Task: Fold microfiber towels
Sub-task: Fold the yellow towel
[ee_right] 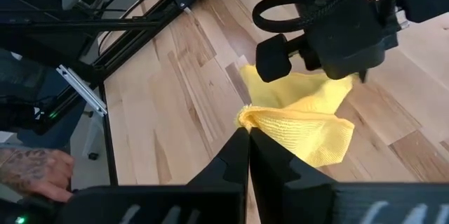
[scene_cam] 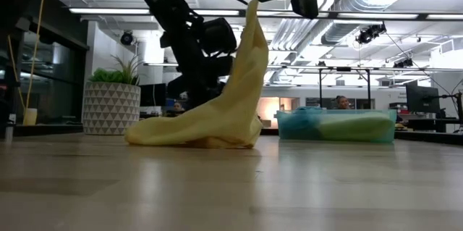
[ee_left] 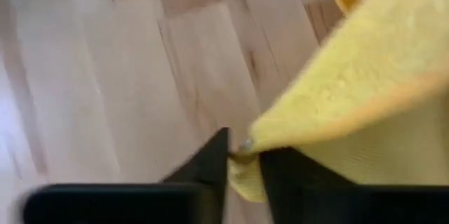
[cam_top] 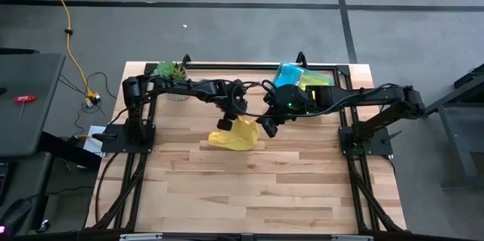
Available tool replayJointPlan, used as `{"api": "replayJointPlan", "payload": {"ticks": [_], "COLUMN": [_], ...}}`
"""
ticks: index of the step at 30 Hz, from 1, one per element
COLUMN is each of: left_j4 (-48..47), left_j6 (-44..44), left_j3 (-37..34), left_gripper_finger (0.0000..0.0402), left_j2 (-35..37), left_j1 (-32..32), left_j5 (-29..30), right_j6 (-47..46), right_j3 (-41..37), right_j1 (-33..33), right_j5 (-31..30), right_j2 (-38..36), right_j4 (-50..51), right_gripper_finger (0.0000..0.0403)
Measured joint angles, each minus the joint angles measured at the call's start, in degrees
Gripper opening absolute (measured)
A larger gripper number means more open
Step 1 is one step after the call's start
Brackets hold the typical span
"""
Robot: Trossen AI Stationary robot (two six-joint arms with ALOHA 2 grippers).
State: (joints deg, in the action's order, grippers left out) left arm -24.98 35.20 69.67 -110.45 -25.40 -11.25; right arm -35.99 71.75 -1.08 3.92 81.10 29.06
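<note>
From above, the yellow towel (cam_top: 236, 135) sits crumpled on the pale plank table (cam_top: 249, 196), near the translucent tray (cam_top: 302, 77) of other cloths. At table level it drapes into a soft peak in front of the tray (scene_cam: 336, 126), beside the patterned plant pot (scene_cam: 111, 106). Left gripper (ee_left: 244, 155) pinches a fuzzy corner. Right gripper (ee_right: 248, 134) is clamped on another nubby corner.

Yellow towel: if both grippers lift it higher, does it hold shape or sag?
Likely sags: the yellow towel hangs in a limp drape from the right gripper, its lower part pooled on the table. Probably light: a pinch of one corner holds it up. Its nubby pile at the left gripper suggests little slipping.
</note>
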Motion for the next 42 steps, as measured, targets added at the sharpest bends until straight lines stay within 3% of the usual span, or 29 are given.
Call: {"api": "replayJointPlan", "payload": {"ticks": [1, 3, 8, 13, 20, 27, 35, 39, 42], "left_j4": [-0.8, -1.74, -7.4, -13.41, -16.22, -18.59, -34.29, -42.71, -41.93], "left_j6": [-0.03, -0.61, 0.88, 1.62, 1.51, -0.28, -15.48, -28.4, -36.45], "left_j3": [-0.02, -0.02, 0.06, 1.33, 4.73, 13.63, 17.84, 15.35, 9.77], "left_gripper_finger": [0.0038, 0.0013, 0.0003, 0.0002, 0.0001, 0.0001, 0.0, 0.0, 0.0], "left_j2": [0.0, 0.0, 2.72, 10.25, 24.18, 32.83, 37.5, 37.75, 37.75], "left_j1": [-0.09, -0.14, -0.28, -2.2, -4.88, -6.15, -0.8, 3.91, 8.82], "left_j5": [-0.02, -0.02, 6.51, 14.66, 24.41, 32.86, 32.36, 28.42, 25.66], "right_j6": [0.0, 0.0, 0.52, 1.93, 7.94, 14.49, 14.8, 8.91, 3.48], "right_j3": [0.0, 0.0, 0.0, 1.12, 8.43, 16.82, 20.12, 13.59, 5.89], "right_j1": [0.01, 0.0, -0.32, -2.85, -8.77, -13.8, -9.08, -5.17, -2.2], "right_j5": [0.0, 0.0, -0.64, -2.47, -6.33, -12.47, -14.71, -15.26, -15.03], "right_j2": [-0.01, -0.02, -0.03, -0.55, -0.76, -0.74, -0.75, -0.72, -0.74], "right_j4": [0.0, -0.02, -0.09, 1.39, 8.77, 14.75, 24.46, 25.76, 22.14], "right_gripper_finger": [0.0, 0.0, 0.0, 0.0, 0.0, 0.0, 0.0, 0.0001, 0.0001]}}
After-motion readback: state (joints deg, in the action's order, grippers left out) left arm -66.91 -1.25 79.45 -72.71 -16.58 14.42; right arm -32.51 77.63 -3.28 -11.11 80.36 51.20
